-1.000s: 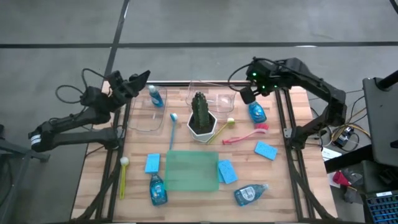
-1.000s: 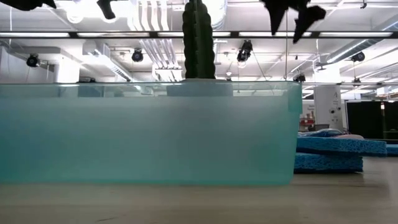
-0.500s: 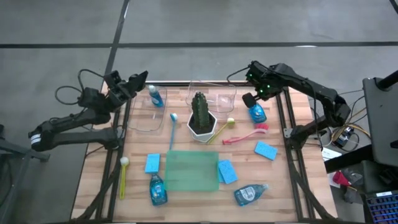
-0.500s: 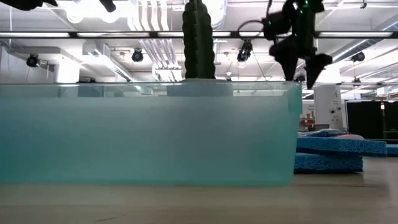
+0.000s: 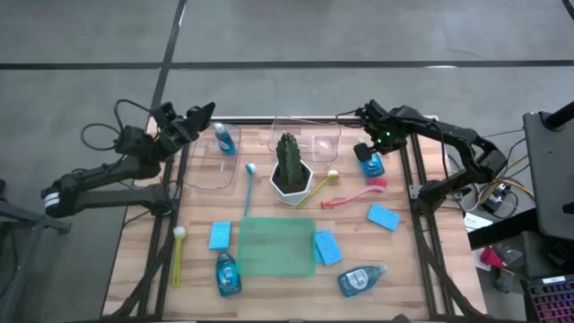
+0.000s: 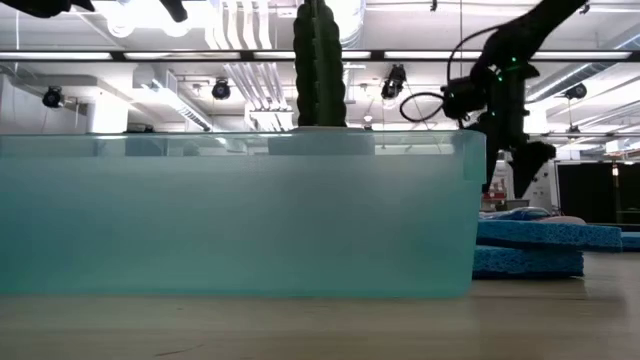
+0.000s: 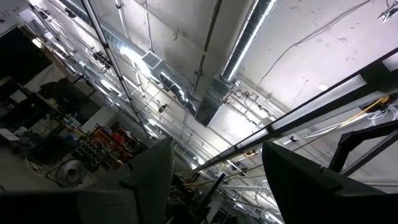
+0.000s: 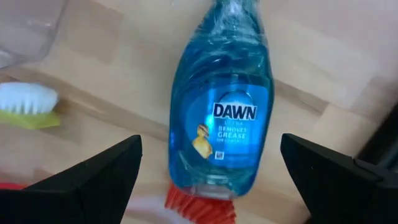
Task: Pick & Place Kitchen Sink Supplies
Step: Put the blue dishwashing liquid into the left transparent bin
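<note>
Off at the far-left corner the left gripper (image 5: 199, 115) waits raised, fingers spread, a soap bottle (image 5: 223, 139) just beyond it. Over at the right, the right gripper (image 5: 368, 153) hangs directly above another soap bottle (image 8: 222, 121) lying flat, fingers (image 8: 99, 176) parted either side, seemingly lined up to grasp it.

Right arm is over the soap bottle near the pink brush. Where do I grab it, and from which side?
Grip the soap bottle across its wide body, coming straight down from above. It lies flat on the table, label up, and the right gripper is open with a finger on each long side. Stay toward the label's middle: the pink brush head touches the bottle's base.
</note>
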{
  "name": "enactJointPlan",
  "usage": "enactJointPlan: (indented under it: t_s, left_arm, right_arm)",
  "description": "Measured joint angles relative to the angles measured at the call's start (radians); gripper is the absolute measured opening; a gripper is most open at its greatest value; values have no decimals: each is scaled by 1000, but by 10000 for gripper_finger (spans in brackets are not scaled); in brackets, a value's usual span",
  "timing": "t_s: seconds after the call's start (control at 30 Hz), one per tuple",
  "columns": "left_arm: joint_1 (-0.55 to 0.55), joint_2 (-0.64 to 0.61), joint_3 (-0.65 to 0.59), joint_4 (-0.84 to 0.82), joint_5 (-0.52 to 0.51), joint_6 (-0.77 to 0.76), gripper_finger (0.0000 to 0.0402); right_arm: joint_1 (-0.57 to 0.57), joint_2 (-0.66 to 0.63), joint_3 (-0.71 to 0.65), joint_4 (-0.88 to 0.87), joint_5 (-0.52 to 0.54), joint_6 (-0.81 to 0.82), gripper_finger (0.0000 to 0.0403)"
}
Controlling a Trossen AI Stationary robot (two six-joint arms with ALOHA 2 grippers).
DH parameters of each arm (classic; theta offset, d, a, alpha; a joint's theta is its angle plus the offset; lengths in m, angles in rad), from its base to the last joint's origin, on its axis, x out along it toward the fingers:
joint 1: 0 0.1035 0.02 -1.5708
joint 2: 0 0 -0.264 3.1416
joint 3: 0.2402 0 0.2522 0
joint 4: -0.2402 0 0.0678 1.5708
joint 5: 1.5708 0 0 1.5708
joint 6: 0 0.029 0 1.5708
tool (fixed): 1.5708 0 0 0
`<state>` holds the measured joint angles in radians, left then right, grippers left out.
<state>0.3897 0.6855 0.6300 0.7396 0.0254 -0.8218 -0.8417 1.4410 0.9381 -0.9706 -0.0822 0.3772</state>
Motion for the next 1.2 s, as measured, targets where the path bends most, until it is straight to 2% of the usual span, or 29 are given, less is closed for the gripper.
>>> enactJointPlan:
  t_s: [0.37, 0.73, 1.07, 1.2]
  left_arm:
    - [1, 11, 0, 1, -35, -15, 245]
    - [1, 11, 0, 1, -58, -22, 245]
    - [1, 11, 0, 0, -54, -32, 245]
    - [0, 11, 0, 0, -72, -32, 246]
  right_arm:
    - [-17, 8, -136, 173, -1, -11, 381]
    - [-15, 153, -141, 181, 8, -8, 379]
    - [-14, 96, -143, 241, -3, 1, 320]
    - [-14, 42, -144, 250, -12, 1, 310]
